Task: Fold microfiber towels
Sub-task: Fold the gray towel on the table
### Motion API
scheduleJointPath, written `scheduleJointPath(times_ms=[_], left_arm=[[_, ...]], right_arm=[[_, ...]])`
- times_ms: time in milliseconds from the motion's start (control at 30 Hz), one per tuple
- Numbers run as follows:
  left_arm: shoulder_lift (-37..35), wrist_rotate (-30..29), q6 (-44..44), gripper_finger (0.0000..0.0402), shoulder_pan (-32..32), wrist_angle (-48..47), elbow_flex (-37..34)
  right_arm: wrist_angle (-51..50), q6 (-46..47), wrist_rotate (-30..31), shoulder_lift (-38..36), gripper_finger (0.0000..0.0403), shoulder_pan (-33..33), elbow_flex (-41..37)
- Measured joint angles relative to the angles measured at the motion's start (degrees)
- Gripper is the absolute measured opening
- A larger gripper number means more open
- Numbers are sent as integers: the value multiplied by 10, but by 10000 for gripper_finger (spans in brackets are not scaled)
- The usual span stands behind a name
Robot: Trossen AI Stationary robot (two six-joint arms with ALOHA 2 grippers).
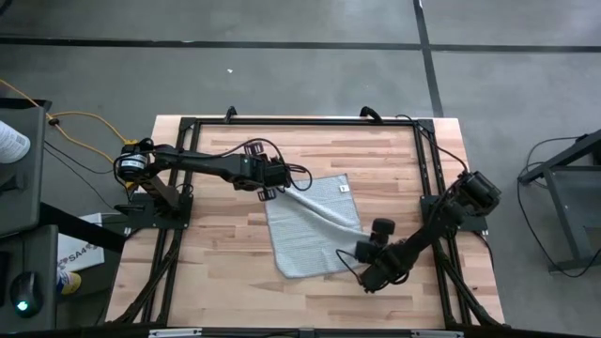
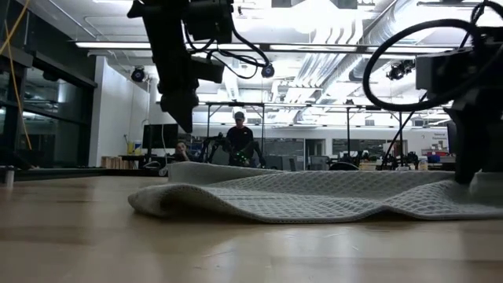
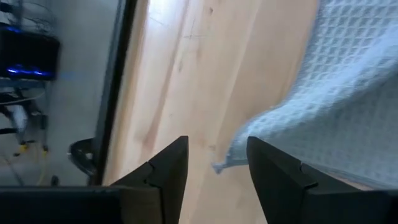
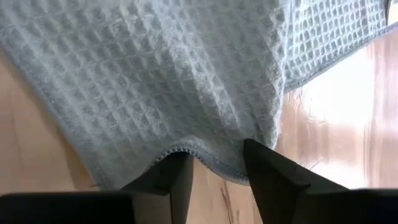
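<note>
On the left of the wooden worktop (image 1: 216, 235), the left gripper (image 1: 274, 183) hangs just off the towel's far-left corner, its jaws parted with bare wood between them and nothing held. In the left wrist view that corner of the microfiber towel (image 1: 312, 225) sits just ahead of the jaw gap, slightly lifted and curled, so the jaws look lined up to close on it; that is a judgement from the alignment, since no contact shows. The towel itself lies roughly mid-worktop between the two arms, mostly spread flat but with a diagonal ridge running across it, and in the low view its near edge rolls up in a soft hump. A small white tag (image 1: 344, 189) sits at its far-right corner. To the right, the right gripper (image 1: 368, 265) is low at the towel's near-right edge. The right wrist view shows the hemmed edge bunched up right at the jaw opening, with the cloth puckered into the gap; the jaws stand partly open, and whether they actually pinch the hem cannot be told. With one arm at each of two opposite corners, the set-up seems meant to lift and carry one side over the other for a first fold, which is not yet made.
</note>
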Motion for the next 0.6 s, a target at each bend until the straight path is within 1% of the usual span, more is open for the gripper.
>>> scheduleJointPath(times_ms=[67, 167, 300, 467, 600], left_arm=[[0, 15, -6, 161, 0, 0, 0], [0, 40, -16, 161, 0, 0, 0], [0, 91, -29, 161, 0, 0, 0], [0, 159, -35, 161, 0, 0, 0], [0, 190, -45, 161, 0, -1, 0]], right_arm=[[8, 0, -15, 0, 144, -4, 0], [32, 0, -57, 0, 156, -9, 0], [61, 0, -90, 0, 172, -7, 0], [79, 14, -98, -1, 194, 3, 1], [78, 30, -98, -1, 210, 8, 1]])
